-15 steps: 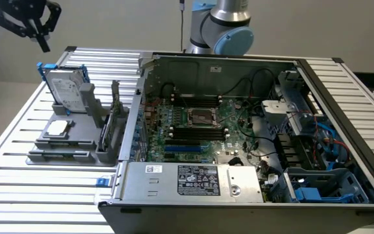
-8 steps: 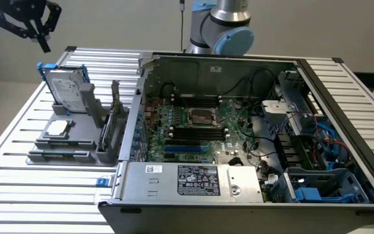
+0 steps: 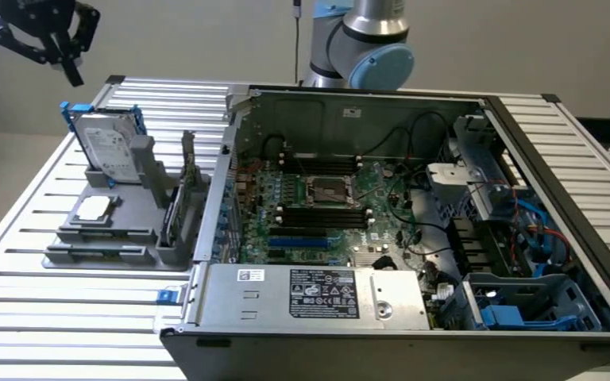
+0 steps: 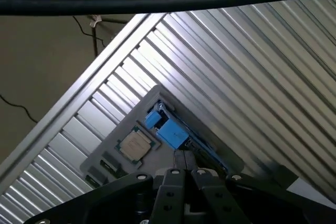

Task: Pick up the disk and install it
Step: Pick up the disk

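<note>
- Table (image 3: 29, 317): one, of slatted aluminium; everything else is carried on it.
- Computer case (image 3: 559, 159): one, lying open with the mainboard exposed. One long grey metal box (image 3: 316, 294) with one white and one black sticker is mounted along its near edge.
- Fixture (image 3: 125, 238): one grey holder, set on the table just beside the case, on the exterior view's left. A thin upright part is held in it next to the disk. It is possibly a card, but the view is too poor to be sure.
- Gripper (image 3: 72, 73): one. It is seen above the disk and well apart from it. The fingers (image 4: 176, 174) are drawn fully together with nothing between them.
- Disk (image 3: 109, 147): one.
  - Position: it stands on edge in the fixture's rear slot, label outward, framed by its blue carrier (image 4: 170, 132).
  - Handling: it is judged rigid and dense — heavy for its size. The metal faces are probably smooth and slippery, and the internals sensitive to shock. The thin carrier is expected to flex.
  - Hold: it is best taken across the two flat faces at the free upper edge, which stands clear of the fixture — not by the carrier alone.
- Chip (image 3: 93, 208): one small square part, laid flat on the fixture in front of the disk and apart from it.
</note>
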Controlling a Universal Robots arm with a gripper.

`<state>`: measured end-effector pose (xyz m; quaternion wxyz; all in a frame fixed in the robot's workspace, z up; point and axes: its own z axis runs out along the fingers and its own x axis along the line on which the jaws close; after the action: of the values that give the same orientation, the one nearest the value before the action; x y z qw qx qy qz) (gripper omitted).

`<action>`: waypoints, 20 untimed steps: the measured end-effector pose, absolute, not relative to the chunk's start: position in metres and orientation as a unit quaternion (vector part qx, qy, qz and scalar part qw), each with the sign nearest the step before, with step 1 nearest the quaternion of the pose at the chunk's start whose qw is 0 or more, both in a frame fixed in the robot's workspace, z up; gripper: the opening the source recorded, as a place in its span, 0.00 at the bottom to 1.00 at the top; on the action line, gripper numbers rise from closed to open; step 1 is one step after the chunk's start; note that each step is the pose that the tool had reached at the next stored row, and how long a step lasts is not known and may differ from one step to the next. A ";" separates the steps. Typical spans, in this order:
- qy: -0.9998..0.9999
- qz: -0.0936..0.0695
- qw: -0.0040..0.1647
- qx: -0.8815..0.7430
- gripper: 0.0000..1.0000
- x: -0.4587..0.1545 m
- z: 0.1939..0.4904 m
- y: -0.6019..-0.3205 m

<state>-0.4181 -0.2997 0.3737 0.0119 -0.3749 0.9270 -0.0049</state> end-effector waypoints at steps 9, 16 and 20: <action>0.902 -0.003 0.009 -0.433 0.11 -0.418 0.372 -0.300; 0.880 -0.001 0.006 -0.474 0.11 -0.418 0.370 -0.300; 0.867 0.000 0.005 -0.498 0.11 -0.418 0.370 -0.300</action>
<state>-0.4181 -0.2997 0.3695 0.0048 -0.4983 0.8670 0.0000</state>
